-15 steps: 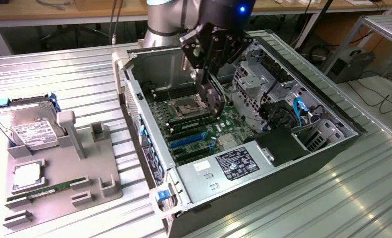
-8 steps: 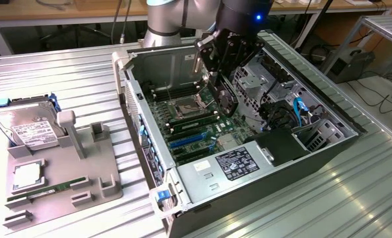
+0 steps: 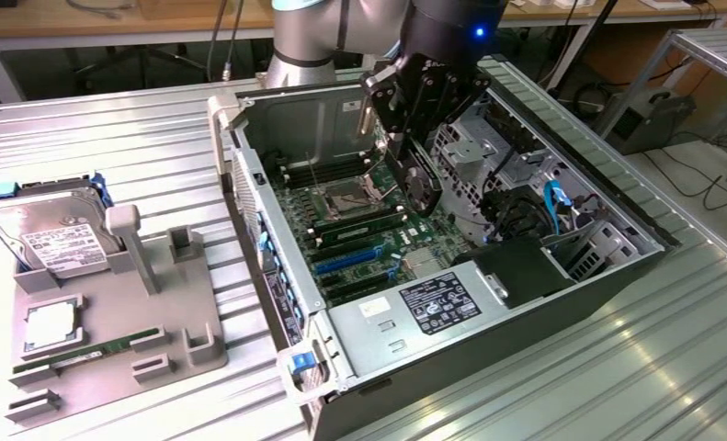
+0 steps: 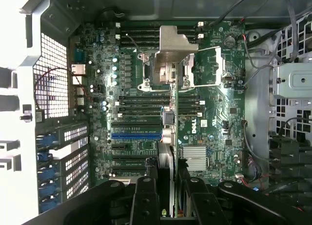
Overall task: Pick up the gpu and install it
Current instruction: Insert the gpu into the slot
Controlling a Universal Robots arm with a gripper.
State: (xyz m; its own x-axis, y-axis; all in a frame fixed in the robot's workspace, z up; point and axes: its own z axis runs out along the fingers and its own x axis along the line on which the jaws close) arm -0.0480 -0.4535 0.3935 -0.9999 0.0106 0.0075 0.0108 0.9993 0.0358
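Note:
My gripper [image 3: 414,152] hangs over the open computer case [image 3: 608,197], shut on the gpu [image 3: 421,188]. The gpu is a thin dark card held on edge, and its lower edge hovers well above the motherboard [image 3: 357,234] near the CPU socket. In the wrist view the card [image 4: 167,152] appears edge-on between my black fingers [image 4: 146,195]. Its silver bracket [image 4: 171,42] is at the far end, over the socket. The blue expansion slot [image 4: 136,135] lies beside the card, and the card is not seated in it.
A grey fixture [image 3: 154,322] at the exterior view's left holds a silver hard drive [image 3: 51,234], a chip [image 3: 51,326] and a green memory stick [image 3: 87,354]. The case walls, drive cage [image 3: 480,152], cables [image 3: 557,202] and power supply [image 3: 443,303] hem in the motherboard.

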